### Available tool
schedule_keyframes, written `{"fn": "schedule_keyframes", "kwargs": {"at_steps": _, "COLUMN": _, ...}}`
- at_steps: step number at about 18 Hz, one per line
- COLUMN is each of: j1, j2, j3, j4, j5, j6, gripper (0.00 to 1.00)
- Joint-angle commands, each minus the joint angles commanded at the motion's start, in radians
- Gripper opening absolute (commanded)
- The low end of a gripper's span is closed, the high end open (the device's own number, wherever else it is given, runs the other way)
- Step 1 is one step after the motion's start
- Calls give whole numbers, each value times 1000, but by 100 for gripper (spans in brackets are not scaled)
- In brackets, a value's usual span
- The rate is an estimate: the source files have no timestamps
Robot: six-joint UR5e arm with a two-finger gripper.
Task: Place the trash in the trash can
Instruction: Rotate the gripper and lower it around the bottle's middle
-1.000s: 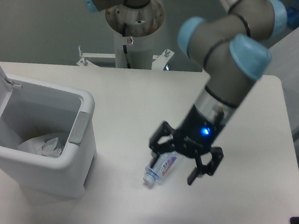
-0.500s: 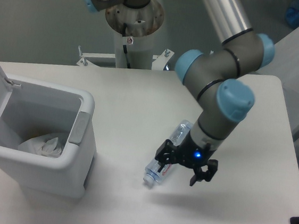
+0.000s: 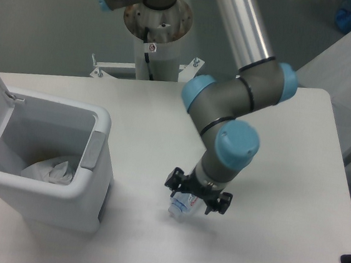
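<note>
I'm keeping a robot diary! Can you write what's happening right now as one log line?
gripper: open, low over bottle | bottle: lying on table, not lifted | wrapper: inside bin | lid: open

Clear, crinkled glossy plastic on the bottle [image 3: 182, 206]. Smooth white plastic on the trash can [image 3: 94, 161] at lower left. Matt white table [image 3: 164, 118]. Matt black gripper [image 3: 196, 195]. Thin crumpled wrapper [image 3: 49, 171].

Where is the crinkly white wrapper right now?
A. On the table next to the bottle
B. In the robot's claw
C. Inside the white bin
C: the wrapper lies at the bottom of the open trash can, far from the gripper over the bottle.
</note>
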Motion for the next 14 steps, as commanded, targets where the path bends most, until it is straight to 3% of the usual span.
{"fn": "schedule_keyframes", "kwargs": {"at_steps": 3, "j1": -28, "j2": -31, "j3": 45, "j4": -57, "j5": 44, "j6": -9, "gripper": 99}}
{"fn": "schedule_keyframes", "kwargs": {"at_steps": 12, "j1": -87, "j2": -80, "j3": 46, "j4": -71, "j5": 126, "j6": -52, "gripper": 96}}
{"fn": "schedule_keyframes", "kwargs": {"at_steps": 14, "j1": -91, "j2": -85, "j3": 46, "j4": -71, "j5": 130, "j6": -63, "gripper": 86}}
